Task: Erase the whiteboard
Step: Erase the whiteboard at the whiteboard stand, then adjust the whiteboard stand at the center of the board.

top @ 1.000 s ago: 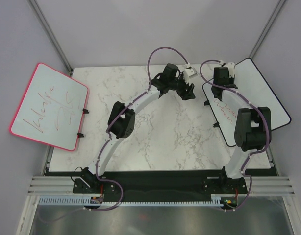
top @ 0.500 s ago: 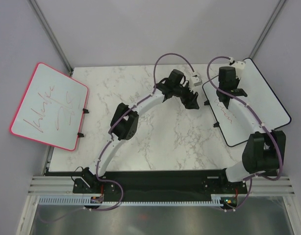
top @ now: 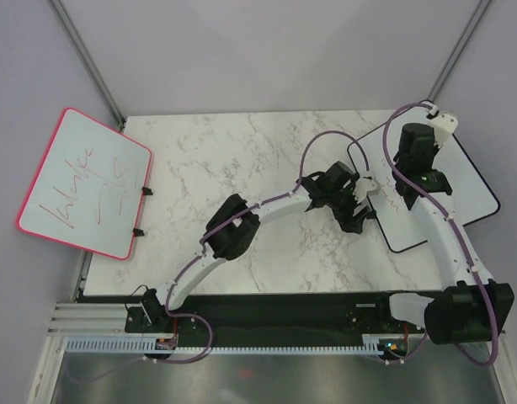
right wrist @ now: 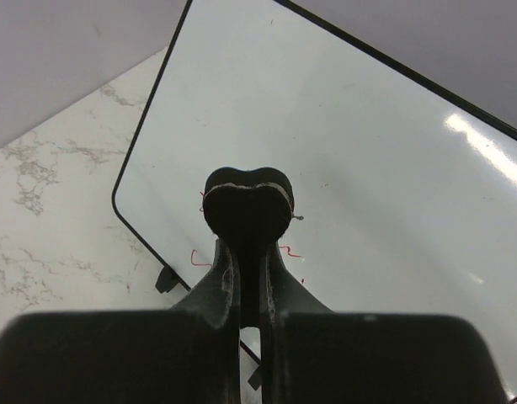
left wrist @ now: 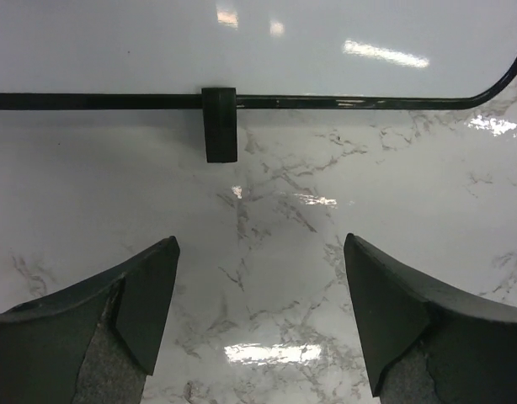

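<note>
**Top external view:** the whiteboard (top: 465,181) lies at the right end of the marble table (top: 242,168). The left gripper (top: 359,219) sits just off the whiteboard's left edge, and the right gripper (top: 424,181) is above its face.

**Left wrist view:** fingers spread wide over the marble, facing the whiteboard's black frame and a clip (left wrist: 219,124).

**Right wrist view:** fingers pressed together over the whiteboard, with red marks (right wrist: 199,259) beside the tips.

Nothing here can really be read. The pink-framed board (top: 86,181) on the left carries a loose red scrawl (top: 83,192), looping like handwriting, but no letter comes out sure. The whiteboard (top: 465,181) on the right shows a few short red strokes (right wrist: 199,258), too broken to spell anything. No labels, brands or numbers are legible.
</note>
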### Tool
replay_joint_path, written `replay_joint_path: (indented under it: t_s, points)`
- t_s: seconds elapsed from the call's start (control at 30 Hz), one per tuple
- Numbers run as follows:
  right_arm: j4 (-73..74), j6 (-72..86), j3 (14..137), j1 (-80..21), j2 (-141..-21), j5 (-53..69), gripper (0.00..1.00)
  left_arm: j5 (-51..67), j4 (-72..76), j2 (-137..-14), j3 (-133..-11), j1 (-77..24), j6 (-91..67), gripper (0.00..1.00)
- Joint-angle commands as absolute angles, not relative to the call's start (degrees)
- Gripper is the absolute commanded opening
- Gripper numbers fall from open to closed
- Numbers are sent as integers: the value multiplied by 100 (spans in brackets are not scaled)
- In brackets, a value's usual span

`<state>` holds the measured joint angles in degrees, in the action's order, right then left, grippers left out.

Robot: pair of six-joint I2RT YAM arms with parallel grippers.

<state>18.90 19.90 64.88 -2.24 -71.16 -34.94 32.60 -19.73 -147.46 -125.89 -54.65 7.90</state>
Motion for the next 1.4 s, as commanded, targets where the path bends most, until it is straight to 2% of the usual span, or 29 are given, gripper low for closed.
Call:
replay_joint_path:
  t_s: [0.0, 0.17, 0.43, 0.6, 0.73, 0.9, 1.0, 1.2, 1.3, 1.33, 1.37]
  points:
    - [1846, 2109, 6390, -211, -6672, -3323, 0, 2120, -1609, -14598, -12603, -5545, 230, 87]
    - [1837, 2188, 6188, -211, -6135, -3147, 0, 1398, -1205, -14915, -13122, -5660, 193, 88]
    - [1872, 2048, 6073, -202, -5652, -3287, 0, 2355, -950, -15249, -12921, -5801, 53, 84]
    - [1863, 2022, 6082, -202, -5616, -3322, 0, 2329, -765, -15460, -13367, -5809, 61, 81]
    - [1863, 2030, 6047, -202, -5599, -3305, 0, 2364, -659, -15600, -13526, -5818, -175, 69]
    - [1863, 2030, 6091, -211, -5529, -3296, 0, 2285, -703, -15680, -13456, -5827, -299, 63]
    - [1863, 1987, 6065, -202, -5476, -3340, 0, 2294, -642, -15715, -13578, -5836, -351, 56]
    - [1863, 1969, 6012, -193, -5441, -3349, 0, 2241, -677, -15767, -13579, -5871, -316, 34]
    - [1872, 1977, 6003, -202, -5362, -3322, 0, 2390, -694, -15802, -13579, -5880, -264, 17]
    - [1872, 1978, 5994, -202, -5327, -3340, 0, 2408, -703, -15811, -13579, -5889, -255, 8]
    - [1872, 1978, 5959, -202, -5283, -3340, 0, 2382, -694, -15820, -13588, -5906, -255, 4]
